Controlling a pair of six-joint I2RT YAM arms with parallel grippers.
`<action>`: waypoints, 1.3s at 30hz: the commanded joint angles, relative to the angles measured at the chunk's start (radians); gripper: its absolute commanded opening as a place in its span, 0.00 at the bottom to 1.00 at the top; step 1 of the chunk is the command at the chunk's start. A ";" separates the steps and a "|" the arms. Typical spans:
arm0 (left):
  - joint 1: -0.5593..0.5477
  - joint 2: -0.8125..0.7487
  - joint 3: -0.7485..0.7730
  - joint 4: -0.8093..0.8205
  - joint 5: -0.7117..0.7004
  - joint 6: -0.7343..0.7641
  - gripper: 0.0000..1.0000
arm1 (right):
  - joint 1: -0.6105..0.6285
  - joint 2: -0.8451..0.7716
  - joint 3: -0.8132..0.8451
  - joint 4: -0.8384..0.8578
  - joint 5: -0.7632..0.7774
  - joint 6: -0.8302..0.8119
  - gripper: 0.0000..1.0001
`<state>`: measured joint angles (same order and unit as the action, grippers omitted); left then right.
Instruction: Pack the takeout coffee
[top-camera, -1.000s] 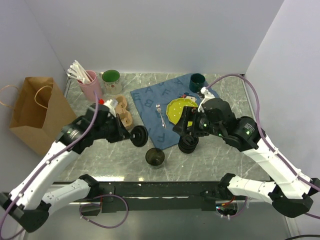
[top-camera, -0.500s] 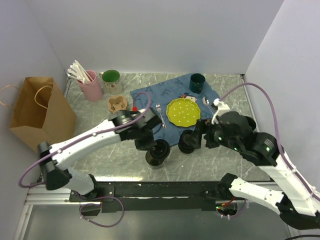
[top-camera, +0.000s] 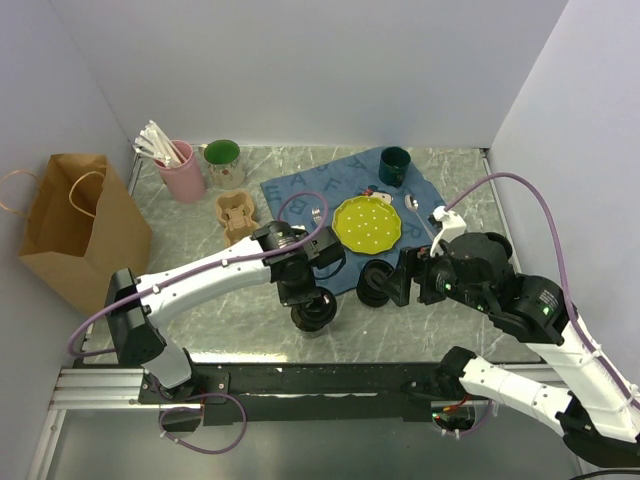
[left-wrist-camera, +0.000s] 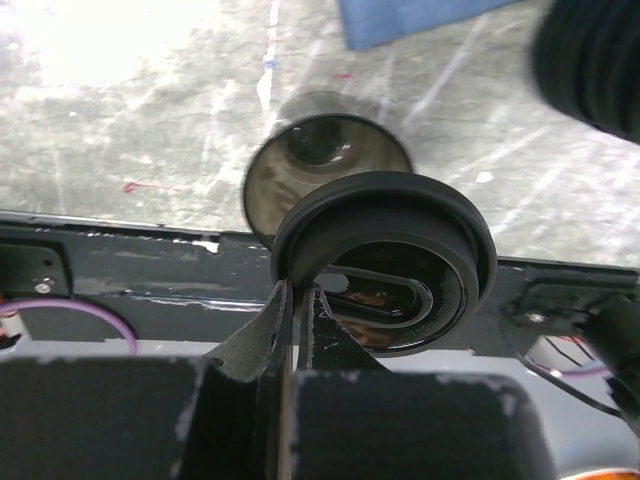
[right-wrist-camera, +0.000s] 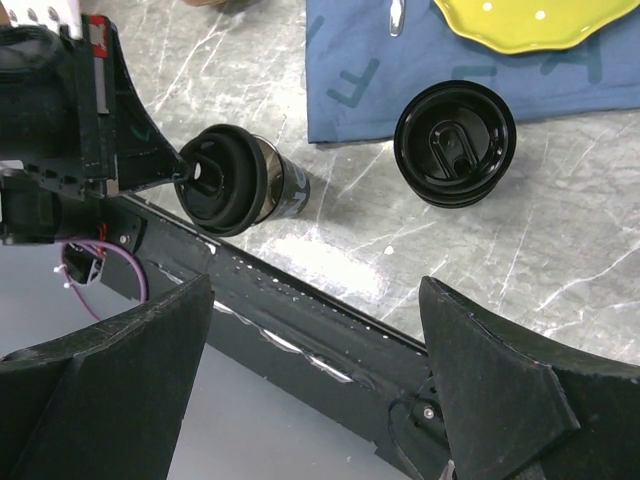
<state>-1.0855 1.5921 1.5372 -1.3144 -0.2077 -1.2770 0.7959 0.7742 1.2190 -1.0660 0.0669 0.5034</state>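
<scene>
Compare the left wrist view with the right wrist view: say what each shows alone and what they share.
Only the left wrist view looks into the open mouth of the unlidded cup, just past the lid that the left gripper pinches by its rim. Only the right wrist view shows the yellow plate, the top of the stack of black lids, and the right gripper open with nothing between its fingers. Both show the held lid, the unlidded cup, part of the stack of black lids and the blue cloth.
</scene>
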 joint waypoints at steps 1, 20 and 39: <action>-0.002 -0.034 -0.029 -0.035 -0.021 -0.033 0.01 | -0.001 -0.019 -0.022 0.012 0.013 -0.016 0.91; -0.001 0.055 -0.002 -0.057 -0.052 0.048 0.01 | -0.001 -0.007 -0.026 0.023 -0.004 0.003 0.91; 0.010 0.103 -0.037 -0.045 -0.033 0.074 0.01 | 0.000 0.005 -0.018 0.026 -0.001 0.003 0.92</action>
<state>-1.0794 1.6802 1.5078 -1.3319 -0.2417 -1.2152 0.7959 0.7734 1.1992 -1.0668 0.0597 0.5037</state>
